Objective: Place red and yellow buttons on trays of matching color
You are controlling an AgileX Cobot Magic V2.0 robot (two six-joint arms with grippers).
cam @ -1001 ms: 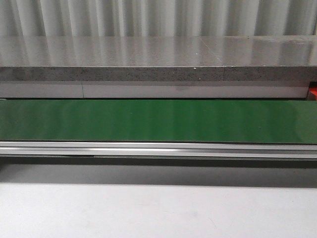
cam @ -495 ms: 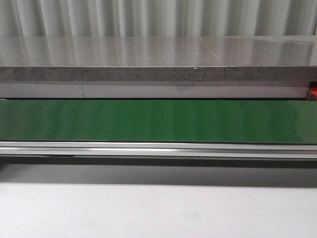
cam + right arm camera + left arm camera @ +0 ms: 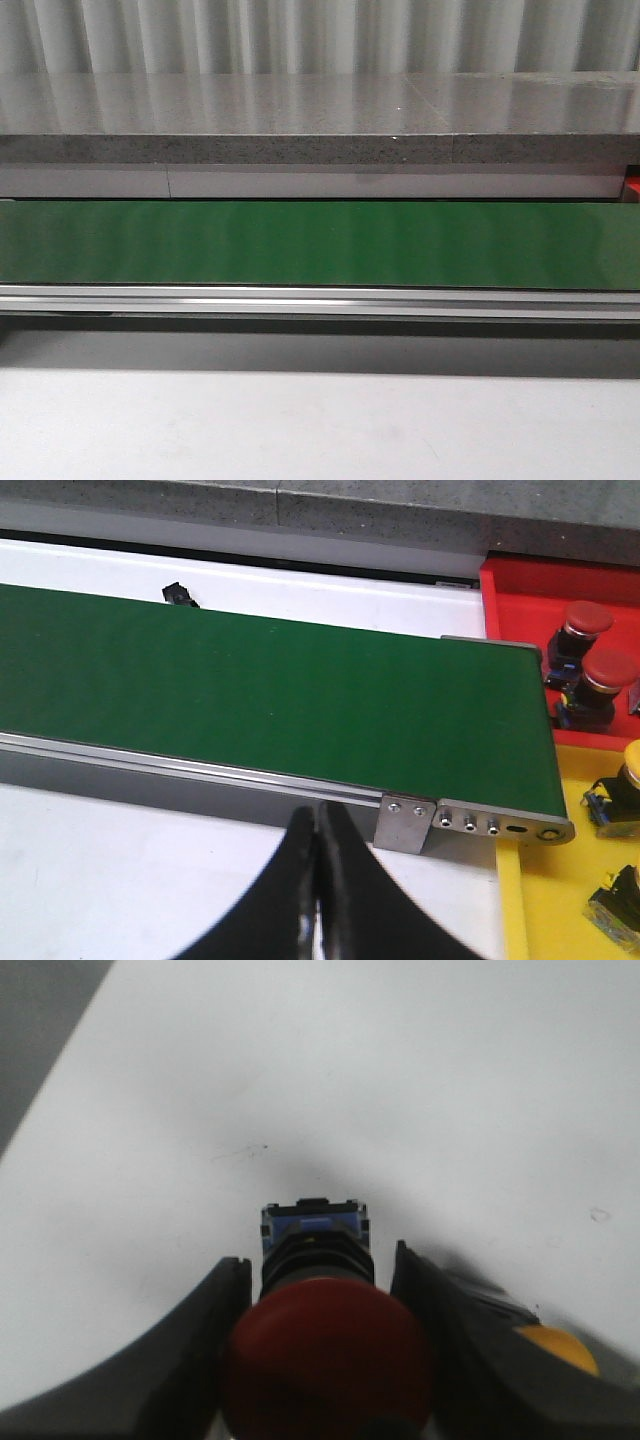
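Observation:
In the left wrist view my left gripper [image 3: 322, 1265] is shut on a red button [image 3: 325, 1360]. Its domed red cap faces the camera and its black and blue body [image 3: 315, 1230] points at the white table. A rounded yellow thing [image 3: 558, 1346] peeks out behind one finger. My right gripper [image 3: 318, 825] is shut and empty over the white table, just short of the conveyor's end. Beyond that end sit the red tray [image 3: 512, 588] with two red buttons [image 3: 586, 621] [image 3: 605, 672] and the yellow tray [image 3: 545, 880] with yellow buttons [image 3: 628, 780] [image 3: 620, 908]. Neither gripper shows in the front view.
A green conveyor belt [image 3: 320, 243] with an aluminium rail [image 3: 320, 299] crosses the front view, with a grey stone ledge [image 3: 320, 115] behind it. A sliver of the red tray [image 3: 633, 187] shows at the far right. White table [image 3: 320, 425] lies in front.

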